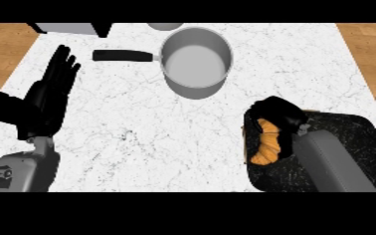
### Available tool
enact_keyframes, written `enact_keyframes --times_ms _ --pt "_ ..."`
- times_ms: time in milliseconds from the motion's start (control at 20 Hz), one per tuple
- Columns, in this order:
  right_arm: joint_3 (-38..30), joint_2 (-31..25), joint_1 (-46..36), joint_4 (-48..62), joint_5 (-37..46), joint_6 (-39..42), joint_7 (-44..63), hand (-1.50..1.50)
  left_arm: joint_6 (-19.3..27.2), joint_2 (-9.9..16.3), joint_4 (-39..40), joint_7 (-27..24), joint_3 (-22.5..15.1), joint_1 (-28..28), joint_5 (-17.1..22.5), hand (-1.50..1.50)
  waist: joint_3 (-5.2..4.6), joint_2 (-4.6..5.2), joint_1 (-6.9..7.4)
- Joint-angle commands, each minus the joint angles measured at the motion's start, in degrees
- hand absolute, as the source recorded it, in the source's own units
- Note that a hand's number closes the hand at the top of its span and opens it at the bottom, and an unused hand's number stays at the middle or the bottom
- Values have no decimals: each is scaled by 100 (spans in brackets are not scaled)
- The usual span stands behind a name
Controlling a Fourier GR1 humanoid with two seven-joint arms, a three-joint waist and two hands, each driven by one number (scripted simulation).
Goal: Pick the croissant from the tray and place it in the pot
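On the white marble counter (147, 124), the black speckled tray (345, 129) is sitting at the right edge and the grey pot (195, 62), nothing showing inside it, is waiting well apart toward the top, handle pointing left. Over the tray, the right hand (277, 113) is curling its fingers round the top of the orange croissant (266, 147), which is lying on the tray, so the grasp looks begun while lifting, carrying and placing are all remaining. At the left side, the left hand (50, 92) is resting with straight fingers, holding nothing.
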Motion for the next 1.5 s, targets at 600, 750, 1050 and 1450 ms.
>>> enact_keyframes --times_ms 600,750,1050,1450 --pt "692 1777 -1248 -1428 -441 -2411 4233 150 -139 -122 176 61 -253 -174 -4 0 217 -26 407" --pt "937 1780 -1606 -1685 -313 -3060 5110 150 -81 -163 199 80 -261 -266 -30 0 209 -30 432" --pt "1531 1783 -2521 -1622 187 -3895 7213 150 -131 -126 200 151 -314 -454 -62 0 186 16 478" --pt "2489 1782 -3706 -1083 234 -4669 9629 150 -56 -135 381 116 -201 -656 -93 0 196 133 330"
